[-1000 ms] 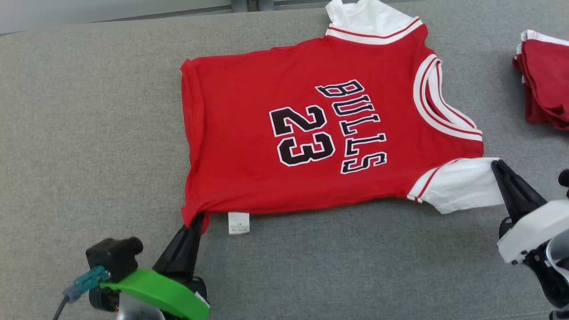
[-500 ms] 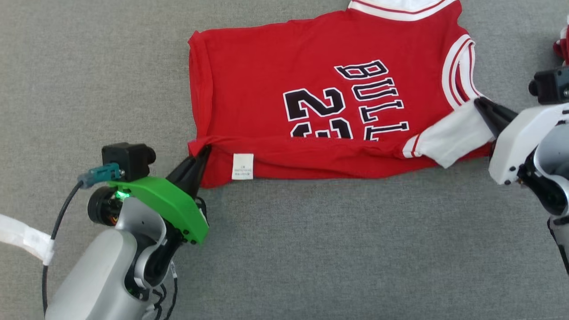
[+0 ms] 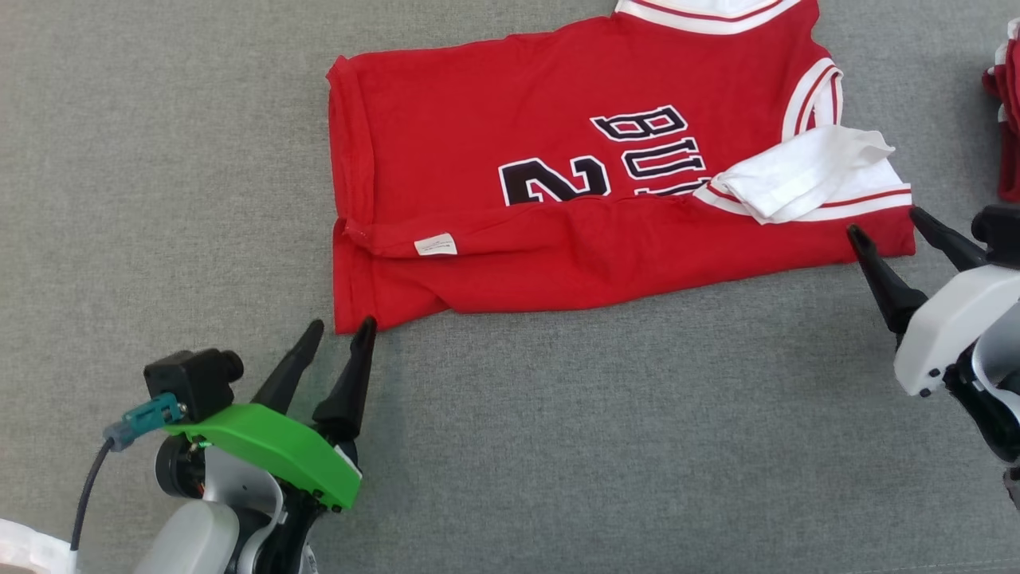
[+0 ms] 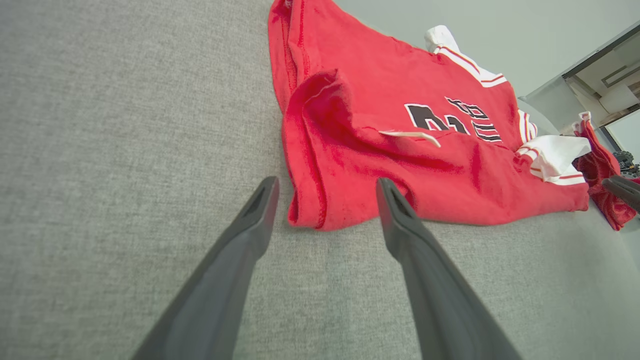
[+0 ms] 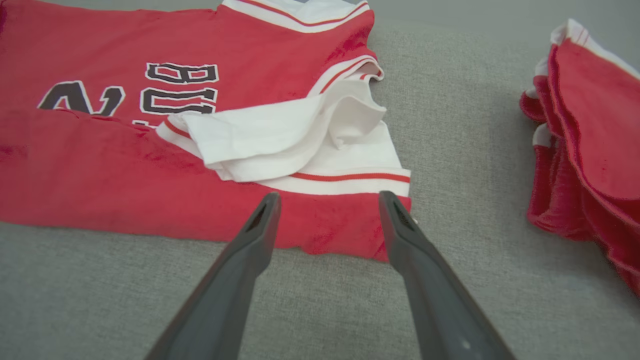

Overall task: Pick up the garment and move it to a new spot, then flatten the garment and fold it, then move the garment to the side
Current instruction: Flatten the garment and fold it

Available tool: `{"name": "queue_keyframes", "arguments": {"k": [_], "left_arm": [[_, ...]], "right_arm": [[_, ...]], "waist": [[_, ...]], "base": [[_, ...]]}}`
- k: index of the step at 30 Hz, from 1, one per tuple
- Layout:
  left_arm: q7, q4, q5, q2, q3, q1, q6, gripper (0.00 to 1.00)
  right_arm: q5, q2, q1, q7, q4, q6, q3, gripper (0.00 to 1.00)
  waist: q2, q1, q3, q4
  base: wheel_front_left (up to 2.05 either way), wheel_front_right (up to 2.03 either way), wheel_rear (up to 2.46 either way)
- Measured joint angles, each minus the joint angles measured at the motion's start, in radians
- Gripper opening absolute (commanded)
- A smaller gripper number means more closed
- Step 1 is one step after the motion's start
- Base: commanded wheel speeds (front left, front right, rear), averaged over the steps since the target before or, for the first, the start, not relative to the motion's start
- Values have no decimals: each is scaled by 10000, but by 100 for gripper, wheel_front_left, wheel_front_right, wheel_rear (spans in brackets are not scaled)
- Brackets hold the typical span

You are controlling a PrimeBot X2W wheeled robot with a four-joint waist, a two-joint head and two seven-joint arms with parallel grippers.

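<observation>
I see the red jersey (image 3: 558,271) with its near edge folded over. My left gripper (image 3: 343,323) is just off the jersey's hem corner and my right gripper (image 3: 884,221) just off its sleeve corner, fingers apart on both, holding nothing.

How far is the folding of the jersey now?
Done: jersey lies spread, near edge and white sleeve folded over the print. In hand: nothing; left gripper and right gripper stand open at its near corners. Left: more folds probably, then moving it aside.

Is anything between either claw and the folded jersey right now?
Nothing visible. The left claw and right claw stand open at the near edge of the jersey, with just grey surface there. The red pile lies apart, further right.
</observation>
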Motion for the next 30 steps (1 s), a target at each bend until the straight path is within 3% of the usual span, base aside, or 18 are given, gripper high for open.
{"name": "queue_keyframes", "arguments": {"k": [9, 17, 18, 19, 20, 22, 23, 24, 30], "left_arm": [[-31, 303, 38, -174, -94, -359, 79, 100], [125, 1285, -58, -489, -403, -1034, -407, 100], [125, 1390, -61, -527, -430, -1083, -464, 62], [123, 1455, -63, -552, -443, -1115, -510, 15], [119, 1524, -61, -560, -483, -1161, -564, 0], [127, 1662, -63, -558, -535, -1258, -708, 0], [128, 1733, -79, -554, -543, -1285, -746, 0], [142, 1789, -84, -539, -554, -1302, -800, 0], [284, 1749, -222, -228, -535, -1104, -970, 0]], "right_arm": [[-713, -104, -277, 399, 520, 0, -416, 100], [-1156, -31, -555, 1018, 1154, 0, -604, 100], [-1151, -23, -586, 1081, 1210, 2, -600, 100], [-1124, -29, -595, 1145, 1246, 0, -568, 100], [-1099, -29, -605, 1221, 1317, 0, -522, 100], [-1030, -58, -675, 1281, 1411, 0, -364, 100], [-1011, -86, -755, 1283, 1484, 0, -284, 25], [-823, -71, -845, 1346, 1561, -4, -178, 0], [228, -393, -943, 1705, 1641, -4, 359, 0]], "waist": [[0, 0, 503, 1], [0, 0, 704, 244], [0, 0, 696, 250], [0, 0, 690, 252], [0, 0, 685, 249], [0, 0, 683, 248], [0, 0, 681, 247], [0, 0, 671, 243], [0, 1, 359, 257]], "base": [[0, 0, 0], [0, 0, 0], [0, 0, 0], [0, 0, 0], [0, 0, 0], [0, 0, 0], [0, 0, 0], [0, 0, 0], [0, 0, 0]]}}
